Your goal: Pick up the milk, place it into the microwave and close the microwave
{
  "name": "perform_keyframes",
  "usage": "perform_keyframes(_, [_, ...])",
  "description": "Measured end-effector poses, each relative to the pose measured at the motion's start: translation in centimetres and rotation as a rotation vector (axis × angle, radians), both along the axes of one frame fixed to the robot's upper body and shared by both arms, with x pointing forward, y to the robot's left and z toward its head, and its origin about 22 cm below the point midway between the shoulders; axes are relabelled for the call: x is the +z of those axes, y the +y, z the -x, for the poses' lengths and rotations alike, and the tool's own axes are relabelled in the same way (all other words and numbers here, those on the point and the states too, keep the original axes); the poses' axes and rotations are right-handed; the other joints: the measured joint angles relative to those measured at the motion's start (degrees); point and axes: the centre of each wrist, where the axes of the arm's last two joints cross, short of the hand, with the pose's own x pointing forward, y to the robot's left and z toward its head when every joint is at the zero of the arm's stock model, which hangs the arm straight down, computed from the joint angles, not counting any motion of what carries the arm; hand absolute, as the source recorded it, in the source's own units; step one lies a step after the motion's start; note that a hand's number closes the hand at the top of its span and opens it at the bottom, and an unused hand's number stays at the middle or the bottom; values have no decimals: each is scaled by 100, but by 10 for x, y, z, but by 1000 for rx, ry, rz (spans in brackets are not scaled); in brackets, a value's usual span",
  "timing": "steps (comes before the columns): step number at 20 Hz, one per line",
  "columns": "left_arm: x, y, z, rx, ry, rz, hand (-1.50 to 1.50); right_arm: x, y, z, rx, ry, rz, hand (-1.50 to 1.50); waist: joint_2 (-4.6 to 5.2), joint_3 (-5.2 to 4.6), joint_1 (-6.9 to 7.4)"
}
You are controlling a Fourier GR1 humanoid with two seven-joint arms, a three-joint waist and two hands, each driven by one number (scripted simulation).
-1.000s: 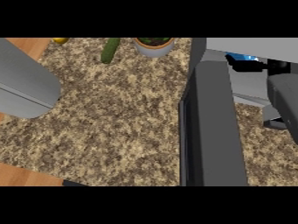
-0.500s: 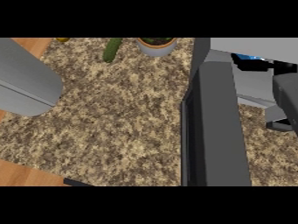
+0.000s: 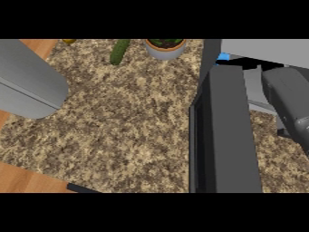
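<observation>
- Blue shows at the mouth of the microwave (image 3: 270, 50). I take that sliver for the milk (image 3: 224, 56), set inside so the door can shut.
- My right robot hand (image 3: 253, 64) is in there beside it, mostly hidden, so I cannot tell whether it grips the milk.
- The open door (image 3: 224, 136) juts over the speckled bench (image 3: 117, 127), just left of my right forearm.
- A grey object stands at the left, my left arm out of view.
- A cucumber (image 3: 120, 52) and a potted plant (image 3: 165, 47) stand at the far edge, out of the door's way.
</observation>
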Motion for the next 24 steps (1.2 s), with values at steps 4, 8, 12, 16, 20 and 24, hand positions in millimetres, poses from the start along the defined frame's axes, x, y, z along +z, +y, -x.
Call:
perform_keyframes(4, [0, 0, -4, 1, 1, -1, -150, 3, 21, -5, 12, 28, 32, -150, -16, -12, -10])
perform_keyframes(8, [-2, 0, -6, -7, 17, 5, -150, 10, 37, -9, -3, 27, 63, -150, -55, -21, -72])
perform_keyframes(12, [-5, 1, -9, -15, 34, 1, -150, 12, 49, -11, 7, 7, 91, -150, -69, -21, -168])
perform_keyframes(16, [-6, 1, -11, -20, 42, -3, -150, 11, 59, -11, -1, -20, 93, -150, -83, -12, -265])
perform_keyframes(20, [-11, -2, -11, -27, 65, 8, -150, 6, 71, -10, 8, -19, 44, -150, -126, -5, -369])
perform_keyframes(24, [-19, -4, -10, -35, 94, 19, -150, 1, 71, -8, 1, -29, 5, -150, -168, -11, -455])
